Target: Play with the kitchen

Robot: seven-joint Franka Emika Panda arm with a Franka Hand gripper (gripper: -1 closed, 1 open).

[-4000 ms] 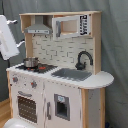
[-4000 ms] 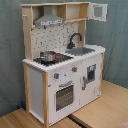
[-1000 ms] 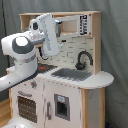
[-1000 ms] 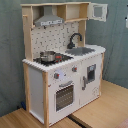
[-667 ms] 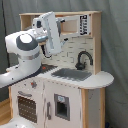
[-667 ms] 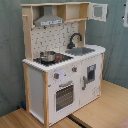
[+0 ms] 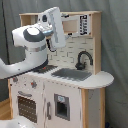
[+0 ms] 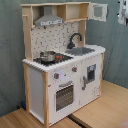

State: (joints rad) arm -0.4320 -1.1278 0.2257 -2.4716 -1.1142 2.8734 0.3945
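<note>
The kitchen (image 7: 75, 85) (image 8: 60, 65) stands upright in both exterior views, white with light-wood sides. Its black faucet (image 7: 84, 59) (image 8: 75, 39) curves over the grey sink (image 7: 71, 74) (image 8: 82, 50). A small metal pot (image 8: 47, 56) sits on the red-ringed hob, under the grey hood (image 8: 49, 20). In the first exterior view my white arm (image 7: 35, 45) rises in front of the kitchen's left half and hides part of the hob. Its upper link (image 7: 56, 27) reaches to the top shelf. A white and dark piece at the second exterior view's top right edge looks like my gripper (image 8: 123, 10), apart from the kitchen.
The oven door (image 8: 64, 95) (image 7: 26, 107) and the small dark-windowed door (image 8: 91, 74) (image 7: 61, 106) are shut. An upper cabinet with a white door (image 8: 98, 11) sits at the top. The kitchen stands on a wooden floor (image 8: 100, 112), with a grey curtain behind it.
In the first exterior view the arm has swung in from the left edge, in front of the kitchen, and now hides part of the hob. A white piece has appeared at the second exterior view's top right edge.
</note>
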